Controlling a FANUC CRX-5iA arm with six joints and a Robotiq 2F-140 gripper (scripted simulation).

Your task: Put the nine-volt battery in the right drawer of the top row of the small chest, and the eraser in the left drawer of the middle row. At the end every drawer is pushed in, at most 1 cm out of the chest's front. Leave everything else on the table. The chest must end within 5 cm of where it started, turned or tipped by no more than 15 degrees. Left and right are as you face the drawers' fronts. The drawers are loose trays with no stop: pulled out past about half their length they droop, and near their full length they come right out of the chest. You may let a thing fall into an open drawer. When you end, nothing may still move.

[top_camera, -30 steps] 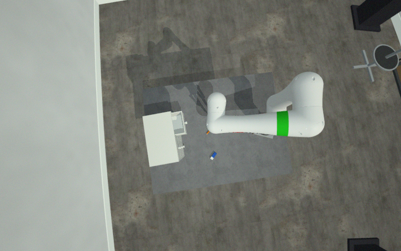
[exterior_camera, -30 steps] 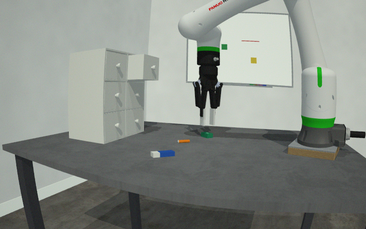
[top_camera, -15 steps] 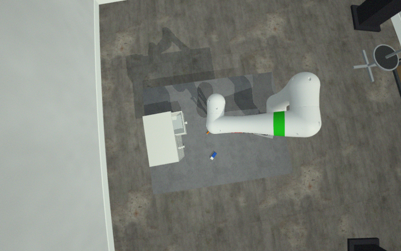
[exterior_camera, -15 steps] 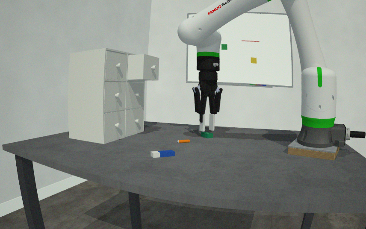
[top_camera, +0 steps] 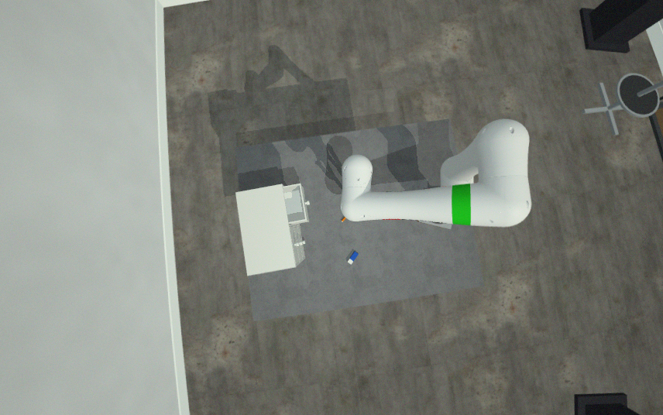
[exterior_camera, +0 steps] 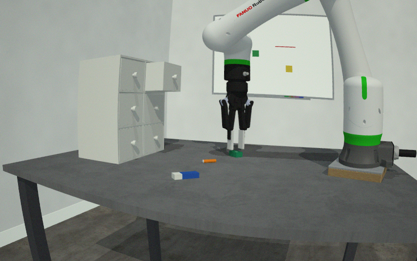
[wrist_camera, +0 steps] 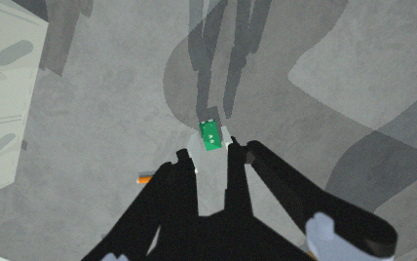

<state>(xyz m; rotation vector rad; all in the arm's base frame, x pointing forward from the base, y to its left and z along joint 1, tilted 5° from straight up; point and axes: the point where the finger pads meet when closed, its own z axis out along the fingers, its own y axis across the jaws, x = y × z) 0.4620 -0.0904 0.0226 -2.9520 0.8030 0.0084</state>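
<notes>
The small white chest (exterior_camera: 118,107) stands at the table's left, also in the overhead view (top_camera: 266,228). Its top-row right drawer (exterior_camera: 162,76) is pulled partly out; the other drawers look pushed in. The green nine-volt battery (exterior_camera: 236,153) lies flat on the table. My gripper (exterior_camera: 236,147) points straight down over it, partly open and empty, its white fingertips just above and to either side of the battery. In the wrist view the battery (wrist_camera: 210,135) sits between the fingertips. The blue-and-white eraser (exterior_camera: 185,175) lies nearer the table's front, apart from the gripper.
A small orange cylinder (exterior_camera: 209,160) lies between the eraser and the battery, and shows left of the fingers in the wrist view (wrist_camera: 143,179). The robot base (exterior_camera: 361,147) stands on a wooden block at the right. A whiteboard hangs on the back wall.
</notes>
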